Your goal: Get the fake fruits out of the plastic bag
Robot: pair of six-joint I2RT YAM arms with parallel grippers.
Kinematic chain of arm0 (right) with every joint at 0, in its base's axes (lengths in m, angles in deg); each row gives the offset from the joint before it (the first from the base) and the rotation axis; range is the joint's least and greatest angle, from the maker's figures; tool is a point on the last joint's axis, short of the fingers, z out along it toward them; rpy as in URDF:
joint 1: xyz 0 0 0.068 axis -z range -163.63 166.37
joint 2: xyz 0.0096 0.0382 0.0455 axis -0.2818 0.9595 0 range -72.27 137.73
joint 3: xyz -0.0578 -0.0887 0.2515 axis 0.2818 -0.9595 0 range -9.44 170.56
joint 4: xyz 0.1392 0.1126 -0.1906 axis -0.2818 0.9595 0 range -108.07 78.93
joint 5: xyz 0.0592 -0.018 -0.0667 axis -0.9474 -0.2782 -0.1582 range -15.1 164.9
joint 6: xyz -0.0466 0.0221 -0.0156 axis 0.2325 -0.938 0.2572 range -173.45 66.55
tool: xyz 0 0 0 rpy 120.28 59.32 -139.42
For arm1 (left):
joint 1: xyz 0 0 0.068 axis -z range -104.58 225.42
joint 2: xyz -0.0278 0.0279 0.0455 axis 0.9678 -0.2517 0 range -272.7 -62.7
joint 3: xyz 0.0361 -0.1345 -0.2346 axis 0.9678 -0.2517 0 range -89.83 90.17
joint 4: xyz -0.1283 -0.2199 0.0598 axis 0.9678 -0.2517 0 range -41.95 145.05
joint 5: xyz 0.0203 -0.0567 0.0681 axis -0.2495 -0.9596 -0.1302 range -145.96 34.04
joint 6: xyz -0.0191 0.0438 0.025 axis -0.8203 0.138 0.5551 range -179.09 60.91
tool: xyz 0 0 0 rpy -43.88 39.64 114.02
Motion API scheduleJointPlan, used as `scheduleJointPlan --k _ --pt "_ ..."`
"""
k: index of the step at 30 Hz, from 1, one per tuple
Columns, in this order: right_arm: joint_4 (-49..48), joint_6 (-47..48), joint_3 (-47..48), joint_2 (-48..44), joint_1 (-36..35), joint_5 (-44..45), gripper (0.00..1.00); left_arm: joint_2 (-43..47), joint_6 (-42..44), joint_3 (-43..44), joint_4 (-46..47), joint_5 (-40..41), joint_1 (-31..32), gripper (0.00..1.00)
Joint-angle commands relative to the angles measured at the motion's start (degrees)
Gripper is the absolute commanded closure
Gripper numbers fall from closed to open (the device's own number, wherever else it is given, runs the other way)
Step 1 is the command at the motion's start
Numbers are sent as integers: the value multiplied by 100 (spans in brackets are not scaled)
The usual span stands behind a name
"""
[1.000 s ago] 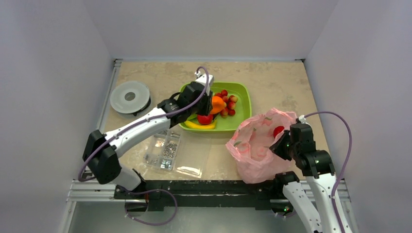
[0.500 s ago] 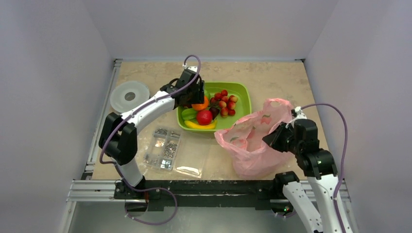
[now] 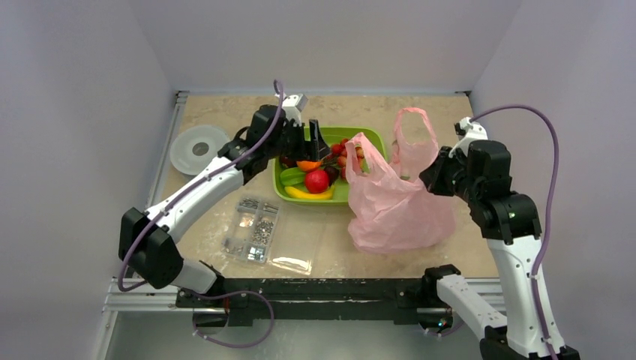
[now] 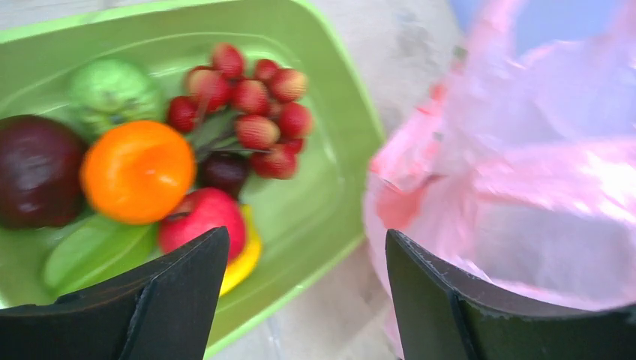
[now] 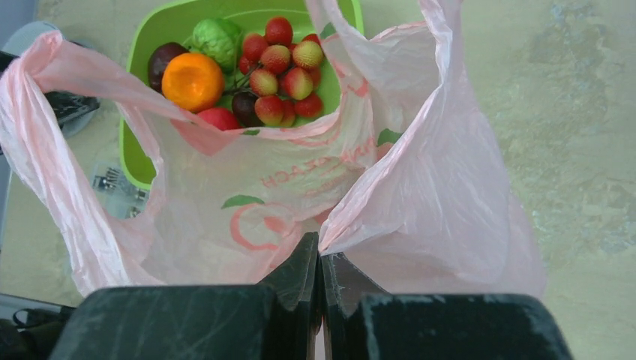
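The fake fruits lie in the green tray: an orange one, a dark maroon one, a red one, a yellow banana and a green one. My left gripper hovers open over the tray's far side, holding nothing. The pink plastic bag hangs upright beside the tray, handles up. My right gripper is shut on the bag's edge and holds it up. No fruit shows inside the bag.
A cluster of small red berries also sits in the tray. A clear box of screws lies near the front left, and a white round reel at the far left. Walls close in the table on three sides.
My left gripper opened, leaving the orange fruit in the tray, and rose a little. My right gripper lifted the bag, which went from slumped on the table to hanging upright by the tray.
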Motion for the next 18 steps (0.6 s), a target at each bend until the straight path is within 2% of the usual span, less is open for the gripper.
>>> scheduleJointPlan --k 1,4,8,11,13,16,18 --pt "495 430 359 14 -29 85 100 391 -363 -421 1321 -1640 151 25" --pt "762 349 288 -39 -30 -98 100 387 -320 -325 1521 -1896 510 26" --pt "1104 -223 -229 -329 -33 -414 100 534 -292 -234 1729 -1909 929 28" --pt "1390 -544 -714 -512 -30 -829 98 714 -290 -49 1480 -1703 994 31" --pt "1502 -909 -988 -741 -32 -858 86 810 -269 168 1111 -1386 999 31" --pt "1242 -1432 -1455 -1244 -28 -998 49 879 -174 576 582 -1202 1026 31" --pt "1364 -1469 -1396 -1283 -30 -720 38 909 -61 748 403 -1260 1076 31"
